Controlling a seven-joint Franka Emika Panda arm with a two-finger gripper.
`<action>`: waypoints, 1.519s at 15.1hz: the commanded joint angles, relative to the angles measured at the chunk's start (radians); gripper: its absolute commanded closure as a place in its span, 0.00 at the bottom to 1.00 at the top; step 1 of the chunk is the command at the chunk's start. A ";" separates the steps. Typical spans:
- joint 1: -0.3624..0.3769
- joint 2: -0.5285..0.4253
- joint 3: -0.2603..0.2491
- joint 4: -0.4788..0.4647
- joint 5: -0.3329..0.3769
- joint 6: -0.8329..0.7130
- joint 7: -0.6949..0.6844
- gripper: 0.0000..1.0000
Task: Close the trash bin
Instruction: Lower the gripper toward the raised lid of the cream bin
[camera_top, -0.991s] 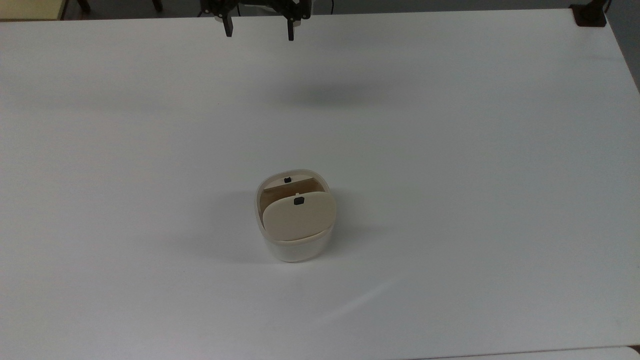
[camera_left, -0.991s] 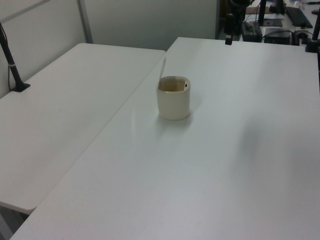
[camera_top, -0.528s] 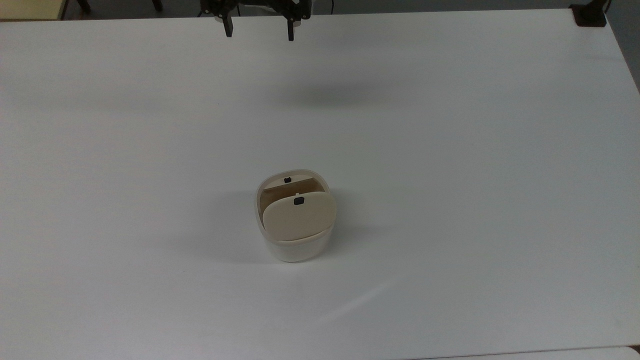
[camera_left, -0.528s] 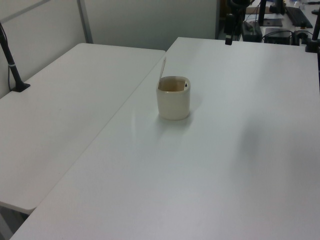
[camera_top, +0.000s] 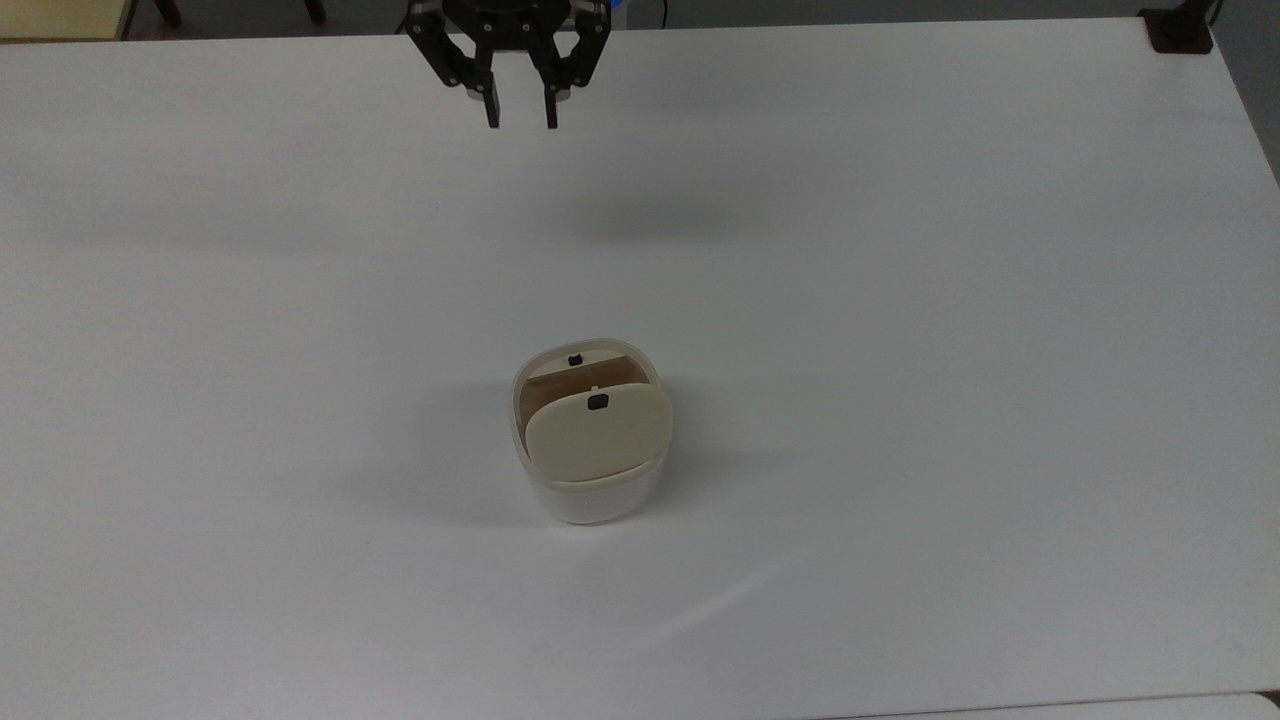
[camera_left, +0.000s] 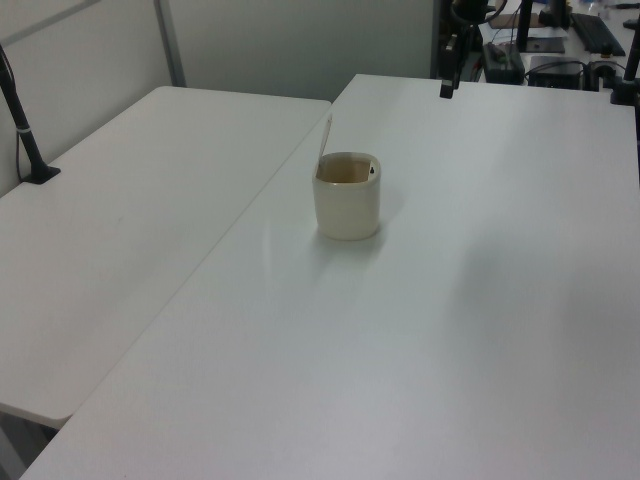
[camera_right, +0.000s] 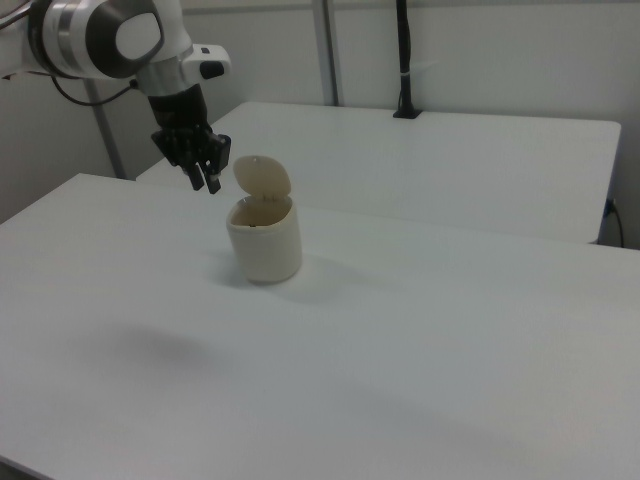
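Observation:
The trash bin (camera_top: 592, 492) is a small cream-white tub near the middle of the white table (camera_top: 900, 300), also seen at bin (camera_left: 347, 205) and bin (camera_right: 265, 245). Its beige lid (camera_top: 598, 437) stands raised on its hinge, so the bin's mouth is uncovered; the lid (camera_right: 262, 177) carries a small black square mark. My gripper (camera_top: 520, 118) hangs in the air far from the bin, toward the top view's upper edge. Its fingers are open with a narrow gap and hold nothing. In the right view the gripper (camera_right: 207, 182) appears just left of the lid.
A second white table (camera_left: 130, 230) adjoins this one on the left view's left. A black clamp (camera_top: 1180, 30) sits at the top view's upper right corner, and a black pole (camera_right: 403, 60) rises at the far table's back edge.
The gripper has come down and toward the bin from the top view's upper edge, and its fingers have drawn much closer together. The bin and lid have not moved.

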 joint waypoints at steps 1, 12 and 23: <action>0.009 0.074 0.002 0.101 0.038 0.102 0.283 1.00; 0.078 0.299 -0.017 0.270 0.029 0.504 1.049 1.00; 0.146 0.399 -0.084 0.263 0.008 0.659 1.149 1.00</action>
